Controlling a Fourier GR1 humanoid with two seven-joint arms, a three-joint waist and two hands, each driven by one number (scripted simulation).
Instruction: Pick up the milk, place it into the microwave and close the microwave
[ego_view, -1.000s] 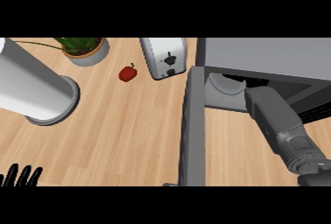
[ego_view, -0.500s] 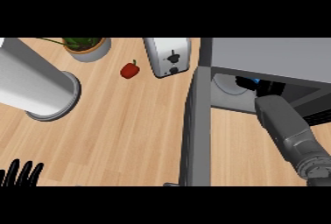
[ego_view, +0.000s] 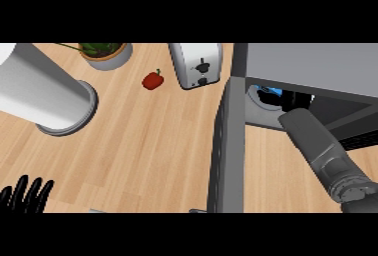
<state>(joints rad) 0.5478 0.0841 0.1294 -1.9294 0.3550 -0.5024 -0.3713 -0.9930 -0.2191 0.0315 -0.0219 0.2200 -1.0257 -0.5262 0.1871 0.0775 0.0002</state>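
The microwave (ego_view: 310, 65) stands at the right with its door (ego_view: 225, 150) swung open toward me, seen edge-on. Inside its opening, a white and blue milk carton (ego_view: 266, 93) shows partly, on the grey floor of the cavity. My right forearm reaches up into the opening, and only a black bit of my right hand (ego_view: 299, 100) shows just right of the carton. The microwave's top hides whether they touch. My left hand (ego_view: 26, 195) rests open at the lower left, fingers up.
A large white cylinder (ego_view: 40, 92) stands at the left. A potted plant (ego_view: 107, 52), a red pepper (ego_view: 153, 80) and a toaster (ego_view: 196, 65) line the back of the wooden counter (ego_view: 140, 150).
My right forearm has shifted slightly within the microwave opening, and the milk stays inside the cavity. The left hand has not moved.
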